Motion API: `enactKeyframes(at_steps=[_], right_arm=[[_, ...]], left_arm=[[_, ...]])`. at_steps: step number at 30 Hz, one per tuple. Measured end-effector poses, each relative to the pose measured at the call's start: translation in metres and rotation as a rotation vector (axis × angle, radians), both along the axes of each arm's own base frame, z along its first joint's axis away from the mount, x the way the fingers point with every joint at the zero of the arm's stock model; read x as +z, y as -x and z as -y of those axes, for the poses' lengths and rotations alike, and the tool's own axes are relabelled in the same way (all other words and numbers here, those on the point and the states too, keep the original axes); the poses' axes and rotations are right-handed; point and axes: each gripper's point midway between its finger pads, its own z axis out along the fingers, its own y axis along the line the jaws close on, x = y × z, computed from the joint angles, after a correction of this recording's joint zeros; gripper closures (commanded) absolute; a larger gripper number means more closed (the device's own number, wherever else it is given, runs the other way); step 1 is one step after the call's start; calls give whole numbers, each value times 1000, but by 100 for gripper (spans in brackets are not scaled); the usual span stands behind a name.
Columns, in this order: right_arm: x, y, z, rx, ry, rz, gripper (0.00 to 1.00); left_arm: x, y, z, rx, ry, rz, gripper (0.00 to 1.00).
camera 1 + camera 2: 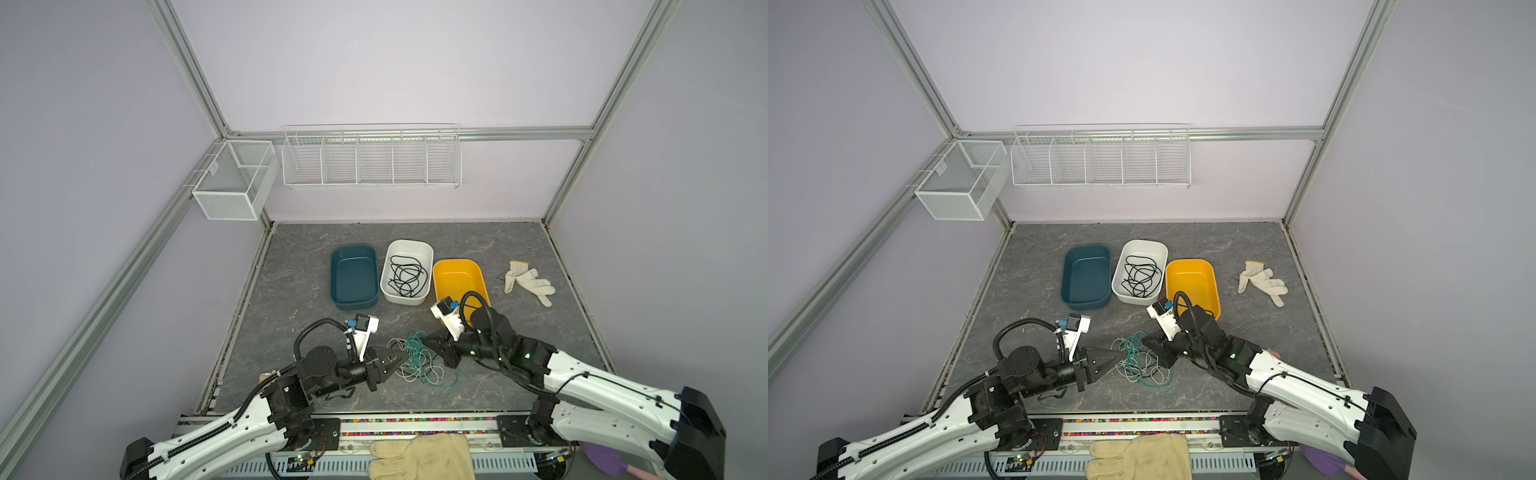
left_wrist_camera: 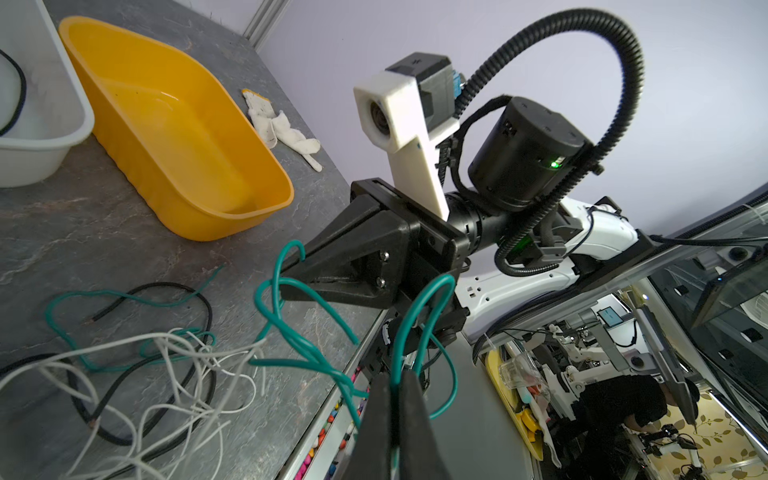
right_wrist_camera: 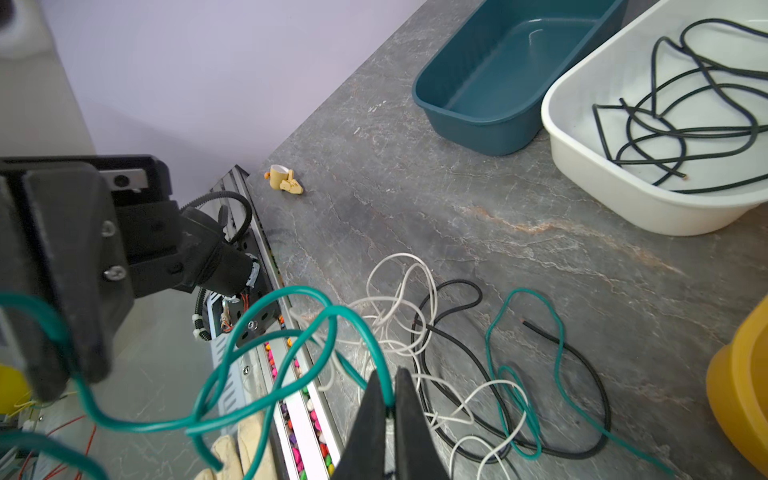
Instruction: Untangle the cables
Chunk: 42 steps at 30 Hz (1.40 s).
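Pinching teal cable (image 3: 305, 289) in left, right jaws. Pull apart slowly, lifting clear of white cable (image 3: 401, 254), black cable (image 3: 459, 282) on desk (image 3: 415, 187); watch snags.

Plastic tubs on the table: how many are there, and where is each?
3. The teal tub is on the left, the white tub in the middle holds a black cable, the yellow tub is on the right; none seems hidden.

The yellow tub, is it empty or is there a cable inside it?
Empty. The yellow tub shows only its bare floor in the left wrist view; a black cable lies in the white tub instead.
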Motion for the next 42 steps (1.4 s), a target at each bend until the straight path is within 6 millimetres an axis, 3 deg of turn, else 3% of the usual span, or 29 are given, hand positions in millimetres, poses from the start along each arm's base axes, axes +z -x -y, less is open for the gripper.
enactKeyframes(at_steps=[13, 20, 24, 30, 37, 42], right_arm=[[-32, -10, 21, -123, 72, -26, 93], [-65, -16, 33, -185, 165, -70, 94], [-80, -16, 36, -197, 201, -96, 93], [-90, -17, 45, -226, 227, -104, 93], [-100, -20, 58, -270, 259, -110, 93], [-101, -20, 60, -273, 264, -114, 93]], left_arm=[[44, -5, -32, 114, 87, 52, 100], [103, -1, -46, 136, 166, 108, 100], [125, 0, -51, 146, 181, 135, 100], [144, -3, -61, 184, 107, 159, 100], [171, -2, -93, 265, 49, 206, 100], [160, -6, -99, 297, -22, 196, 100]])
